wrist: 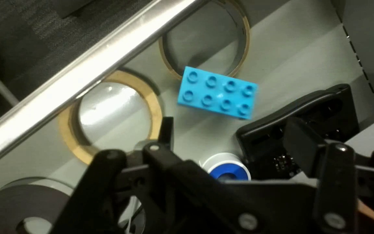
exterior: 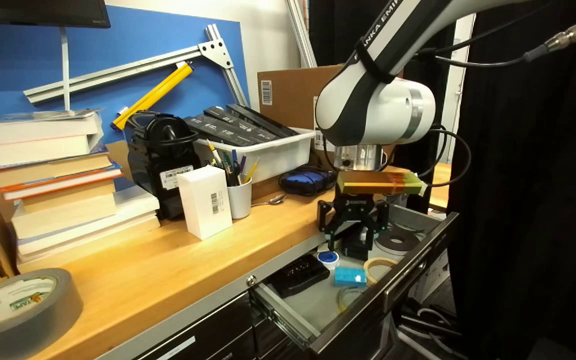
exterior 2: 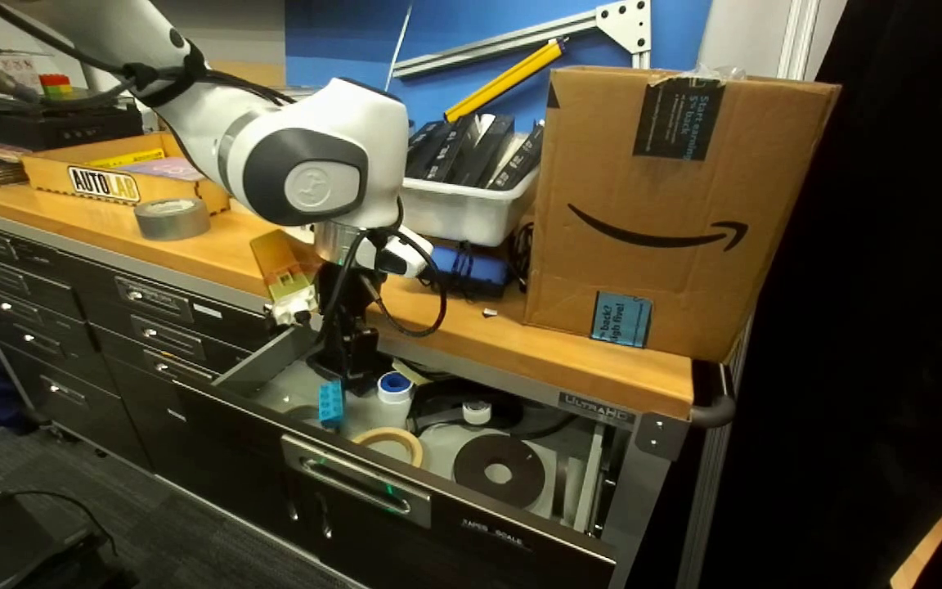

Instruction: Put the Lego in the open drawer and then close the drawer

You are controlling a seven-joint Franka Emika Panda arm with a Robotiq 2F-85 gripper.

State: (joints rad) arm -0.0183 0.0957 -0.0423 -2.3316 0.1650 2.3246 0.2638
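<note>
The Lego (exterior: 350,276) is a bright cyan-blue brick lying studs up in the open drawer (exterior: 308,310). It also shows in an exterior view (exterior 2: 330,404) and in the wrist view (wrist: 218,92), where it overlaps the edge of a thin tape ring. The drawer's dark front (exterior 2: 226,442) is pulled out from the workbench, and its metal rim (wrist: 102,58) crosses the wrist view. My gripper (exterior: 350,245) points down over the drawer, with its fingers apart and nothing between them. In the wrist view the fingertips (wrist: 232,143) are apart, and the Lego lies beyond them.
The drawer also holds a tan tape ring (wrist: 154,113), a white-and-blue spool (wrist: 229,169), a black device (wrist: 304,120) and a dark tape roll (exterior 2: 500,473). On the benchtop (exterior: 208,270) stand a white box (exterior: 205,202), a pen cup (exterior: 239,200) and a cardboard box (exterior 2: 659,204).
</note>
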